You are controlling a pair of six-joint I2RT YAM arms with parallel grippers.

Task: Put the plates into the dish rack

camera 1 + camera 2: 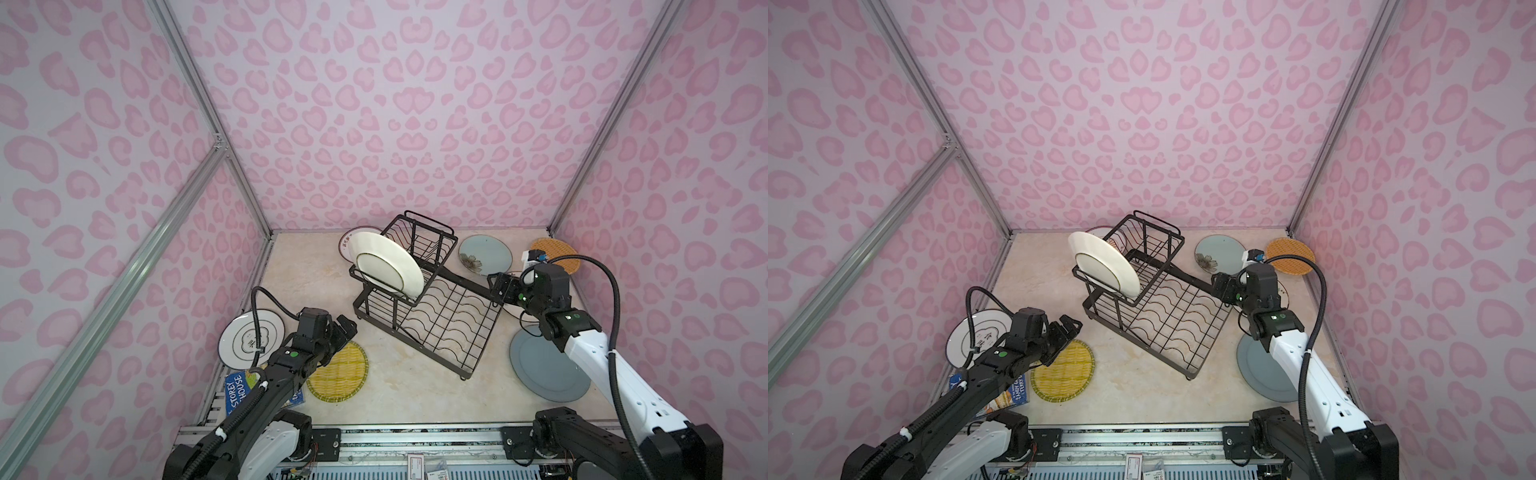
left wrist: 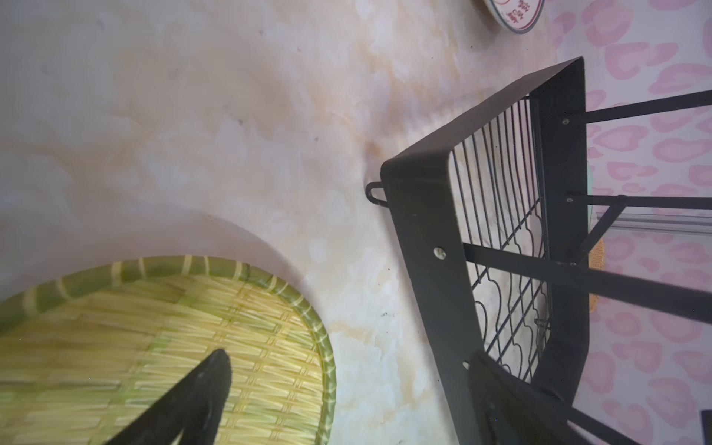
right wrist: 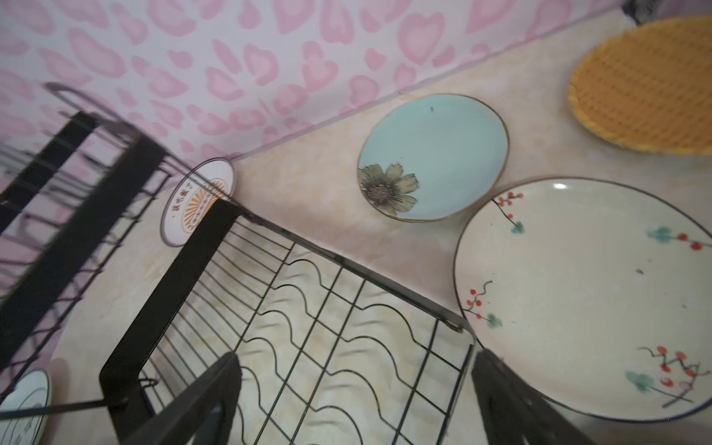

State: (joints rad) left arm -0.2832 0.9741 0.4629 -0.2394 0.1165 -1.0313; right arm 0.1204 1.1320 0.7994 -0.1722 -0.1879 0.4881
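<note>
left fingers (image 2: 200, 397) wide, empty above yellow plate (image 2: 135, 327); right fingers (image 3: 200, 400) wide, empty at rack (image 3: 169, 293)

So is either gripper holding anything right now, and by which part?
Nothing is held. The left gripper is open over the yellow plate; the right gripper is open over the lower tray of the rack, clamping nothing.

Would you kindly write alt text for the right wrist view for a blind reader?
The open right gripper hovers over a corner of the black dish rack, above its wavy-wired tray. On the table beyond lie a white berry-sprig plate, a pale blue flowered plate and an orange woven plate.
</note>
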